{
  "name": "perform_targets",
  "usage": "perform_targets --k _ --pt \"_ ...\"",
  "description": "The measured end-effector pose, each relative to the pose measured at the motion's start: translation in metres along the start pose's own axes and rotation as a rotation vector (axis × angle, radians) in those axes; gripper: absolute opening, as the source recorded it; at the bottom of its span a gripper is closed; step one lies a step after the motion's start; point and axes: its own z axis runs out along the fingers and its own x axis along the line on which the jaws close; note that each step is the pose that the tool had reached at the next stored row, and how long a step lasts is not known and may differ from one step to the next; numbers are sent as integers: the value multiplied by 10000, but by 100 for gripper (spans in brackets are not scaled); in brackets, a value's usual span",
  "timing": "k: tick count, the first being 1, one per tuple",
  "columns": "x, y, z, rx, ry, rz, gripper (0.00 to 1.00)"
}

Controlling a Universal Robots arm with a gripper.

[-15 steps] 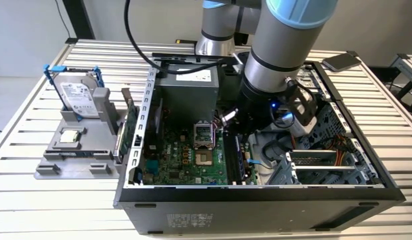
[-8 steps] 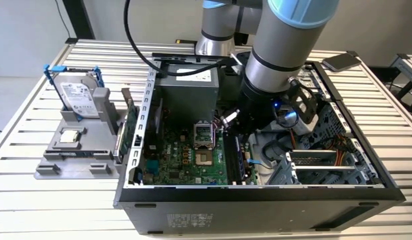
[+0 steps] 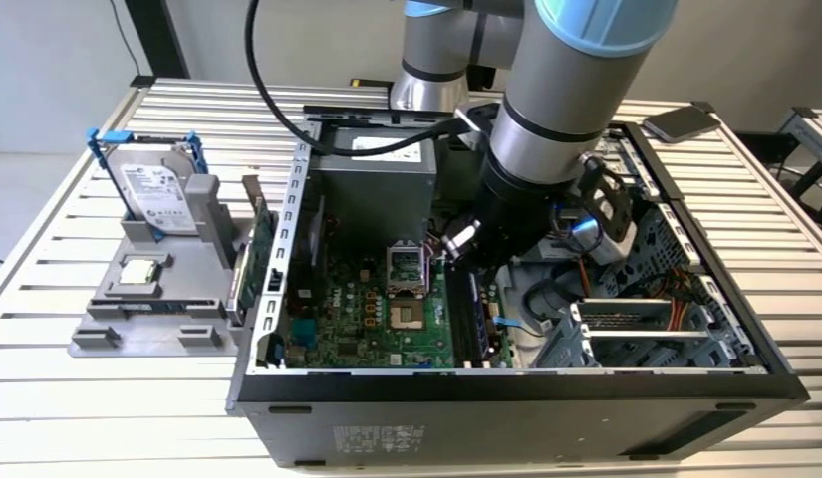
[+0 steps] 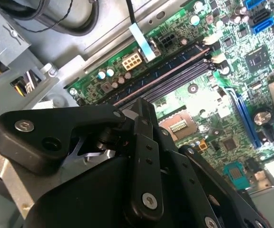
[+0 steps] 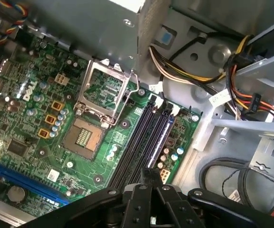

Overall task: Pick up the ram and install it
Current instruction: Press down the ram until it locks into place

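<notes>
- Inside the computer case [image 3: 517, 383], toward its drive-bay side, the arm reaches down over the motherboard [image 3: 371, 319].
- Gripper [image 5: 151, 178]: poised above the slots' end; jaws closed.
- Ram [image 5: 161, 137]: apparently in the board-edge slot, lengthwise away from the gripper.

My arm [image 3: 550, 119] is silver tubing with pale blue caps; my hand [image 4: 141, 156] is matte black, screw-studded linkages.

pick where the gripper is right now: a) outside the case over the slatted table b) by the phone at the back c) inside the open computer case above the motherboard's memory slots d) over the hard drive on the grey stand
c: in the exterior view the arm reaches down into the open computer case, and in the first wrist view the gripper sits just above the long black memory slots on the green motherboard.
</notes>
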Motion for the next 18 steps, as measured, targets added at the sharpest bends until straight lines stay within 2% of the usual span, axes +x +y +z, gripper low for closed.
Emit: perform_targets --k 5,14,18 --pt "-3 0 -7 5 -3 -365 0" --pt "-4 0 -12 52 -71 -1177 0" --pt "-4 0 -12 63 -83 -1566 0"
